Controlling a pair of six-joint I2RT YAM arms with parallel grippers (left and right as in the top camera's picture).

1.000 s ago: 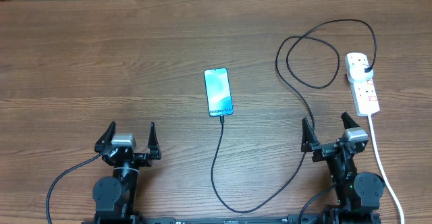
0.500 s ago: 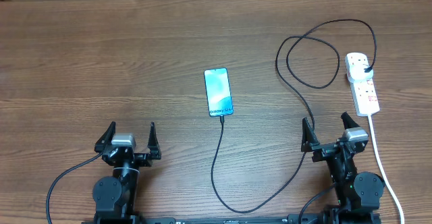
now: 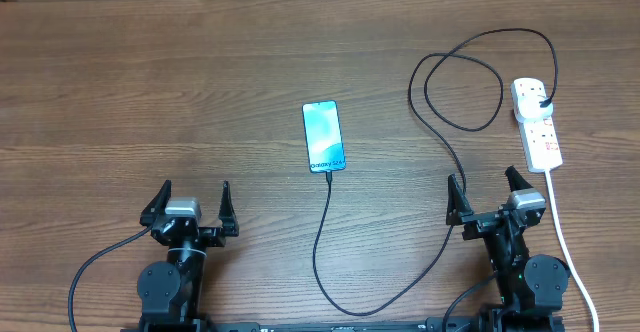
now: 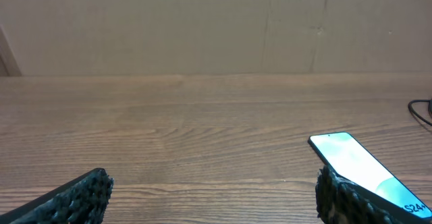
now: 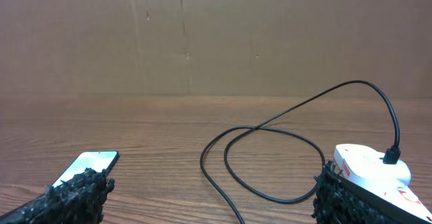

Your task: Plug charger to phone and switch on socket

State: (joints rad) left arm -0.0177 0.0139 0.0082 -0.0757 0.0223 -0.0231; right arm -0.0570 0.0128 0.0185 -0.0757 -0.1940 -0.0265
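Both hands rest at the near edge of the surface (image 3: 150,72). The left hand (image 3: 196,185) and right hand (image 3: 481,176) are spread wide, holding nothing. The phone (image 3: 324,136) lies mid-surface, screen lit, with the charger (image 3: 320,222) apparently seated in its near end. The socket (image 3: 538,127) lies far right, with the charger's black plug in it. Its switch is too small to read, so bring your right hand over and press squarely beside that plug.
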